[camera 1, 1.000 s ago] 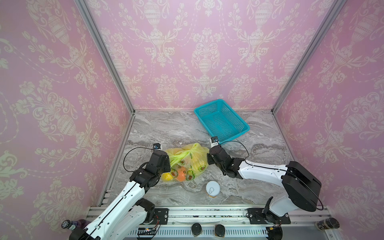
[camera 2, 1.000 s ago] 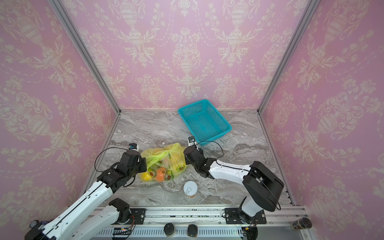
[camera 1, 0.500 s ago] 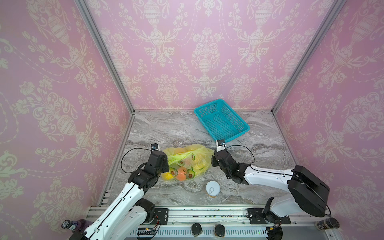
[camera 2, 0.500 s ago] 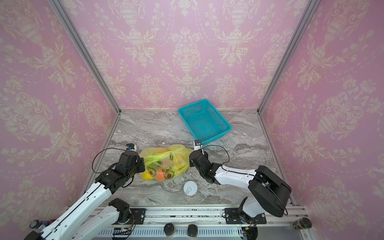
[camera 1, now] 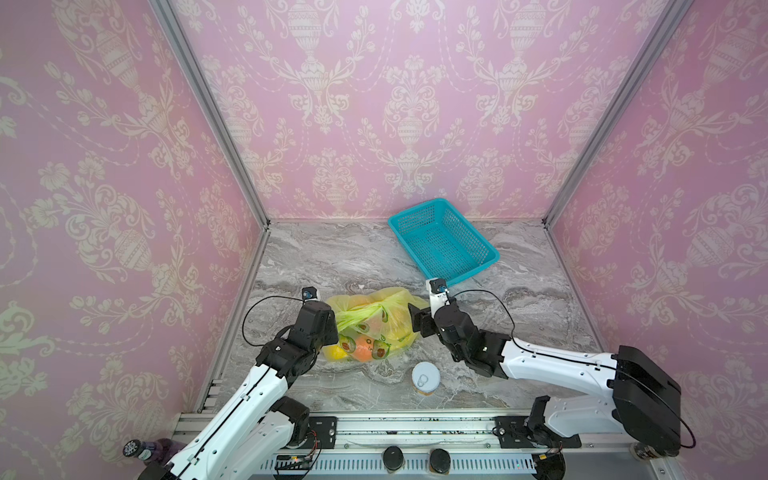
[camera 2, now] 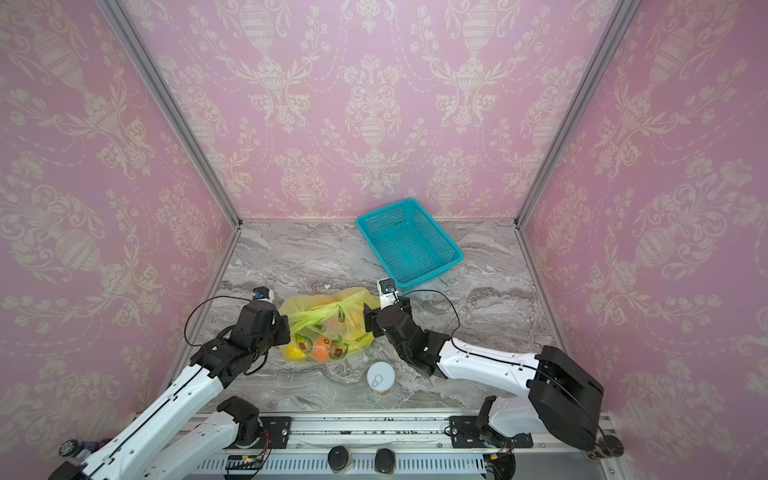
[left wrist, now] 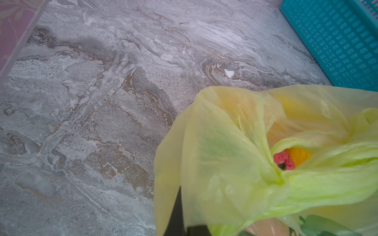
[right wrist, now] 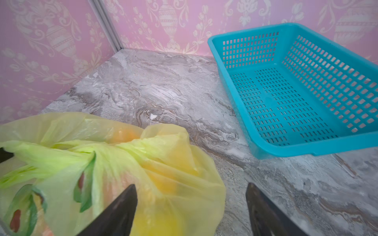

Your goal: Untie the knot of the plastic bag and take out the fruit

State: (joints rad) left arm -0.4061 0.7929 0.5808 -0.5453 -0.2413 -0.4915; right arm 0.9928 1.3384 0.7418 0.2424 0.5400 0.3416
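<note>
Left fingers (left wrist: 177, 216): closed, pinching plastic bag (camera 1: 395, 307).
Right fingers (right wrist: 118, 210): spread wide, empty, beside plastic bag.
Fruit (camera 1: 362, 348): inside plastic bag.

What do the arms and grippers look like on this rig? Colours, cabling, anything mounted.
Matching pair. The left arm and right arm have white link shells, black joint housings and black bases on a silver rail. Each wrist carries a small camera with a blue lens and a looping black cable. The right gripper has flat, tapered black fingers; the left gripper looks black too.
</note>
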